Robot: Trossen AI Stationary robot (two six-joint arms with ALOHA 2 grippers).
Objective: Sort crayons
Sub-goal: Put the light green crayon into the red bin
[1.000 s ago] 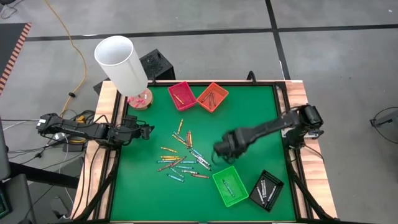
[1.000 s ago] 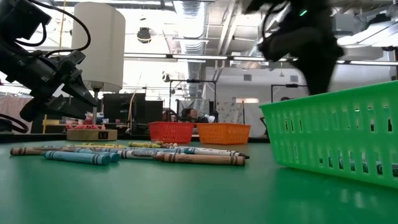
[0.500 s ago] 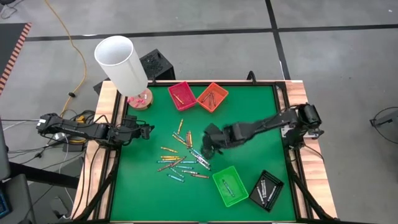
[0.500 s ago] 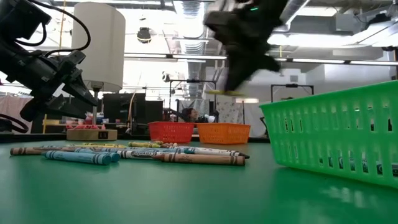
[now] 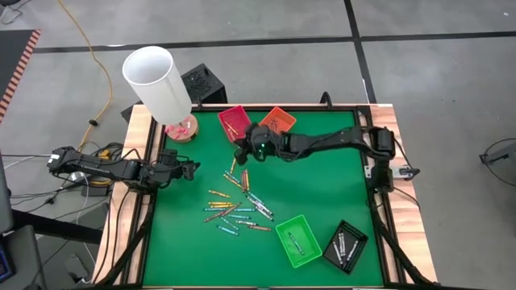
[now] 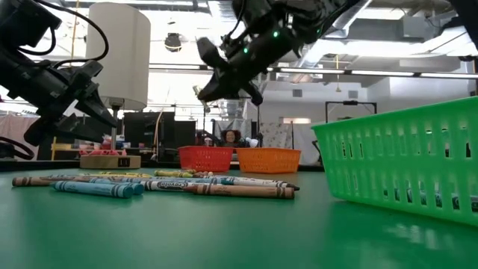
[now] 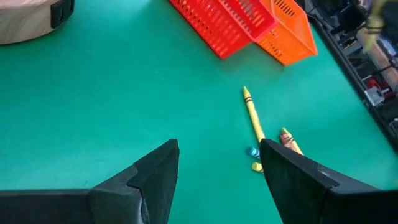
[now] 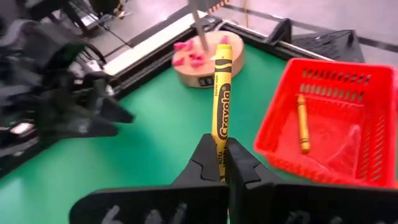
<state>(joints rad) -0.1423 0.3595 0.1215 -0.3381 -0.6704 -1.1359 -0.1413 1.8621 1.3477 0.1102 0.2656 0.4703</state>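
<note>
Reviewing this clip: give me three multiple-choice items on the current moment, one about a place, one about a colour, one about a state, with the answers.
1. Where is the right gripper?
A. above the green tray
B. near the red tray, at the table's far side
C. beyond the table's left edge

2. What colour is the crayon in the right gripper?
A. blue
B. grey-white
C. yellow

3. How does the left gripper stand?
A. open and empty
B. shut on a crayon
C. shut on the red tray's rim

Answers:
1 B: the high view shows the arm stretched across to just in front of the red tray.
2 C: the right wrist view shows a yellow wrap between the closed fingers.
3 A: the left wrist view shows its fingers apart with only green mat between them.
</note>
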